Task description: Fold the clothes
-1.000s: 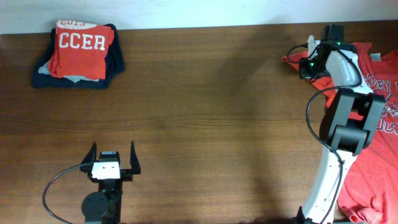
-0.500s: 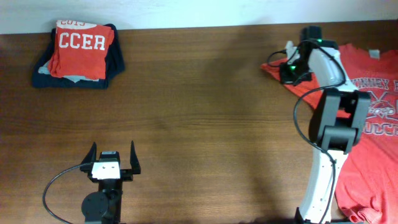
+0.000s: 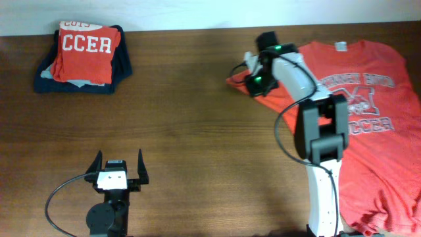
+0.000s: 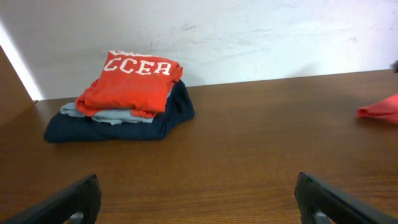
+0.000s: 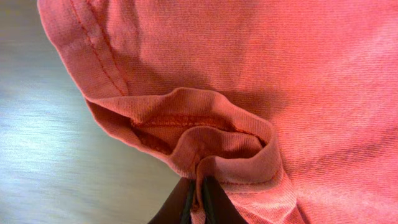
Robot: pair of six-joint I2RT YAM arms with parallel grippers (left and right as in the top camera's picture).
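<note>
The orange-red T-shirt (image 3: 375, 164) lies spread flat, print side up, on the right part of the bench (image 3: 197, 131), its white neck tag (image 3: 341, 46) toward the far edge and its hem running off the near right of the overhead view. Its sleeve (image 3: 237, 76) points toward the middle of the bench, and there the right tool (image 3: 252, 82) meets it. In the right wrist view the dark fingertips (image 5: 186, 199) stand nearly together, clenched on a small raised fold of the sleeve's hemmed edge, while the fabric around the fold lies on the wood. The right arm reaches over the shirt's chest print (image 3: 358, 105).

The left tool (image 3: 119, 158) sits well apart at the near left of the bench, its jaws spread wide and holding nothing.

At the far left corner a folded red shirt (image 3: 85, 49) lettered "CCER" rests on a dark navy garment (image 3: 122, 66), with a pale grey-blue layer (image 4: 112, 115) between them.
</note>
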